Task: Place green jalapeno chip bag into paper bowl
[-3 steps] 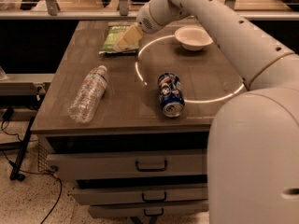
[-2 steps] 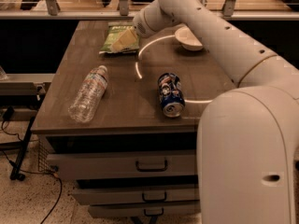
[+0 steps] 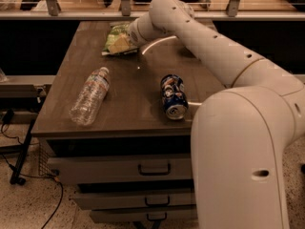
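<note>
single view | high behind arm (image 3: 214, 51) | looks down at table (image 3: 128, 104) | gripper (image 3: 128, 35) far edge

The arm (image 3: 217, 56) reaches far forward, tool (image 3: 128, 36) at its leftward-bent end.

The arm (image 3: 214, 51) was smooth cream-white, built of thick rounded tubes with bulging joints. A thin seam ringed one joint, and small dark round holes dotted the shells. Its gripper (image 3: 129, 36) was at the edge of the green jalapeno chip bag (image 3: 113, 38).
</note>
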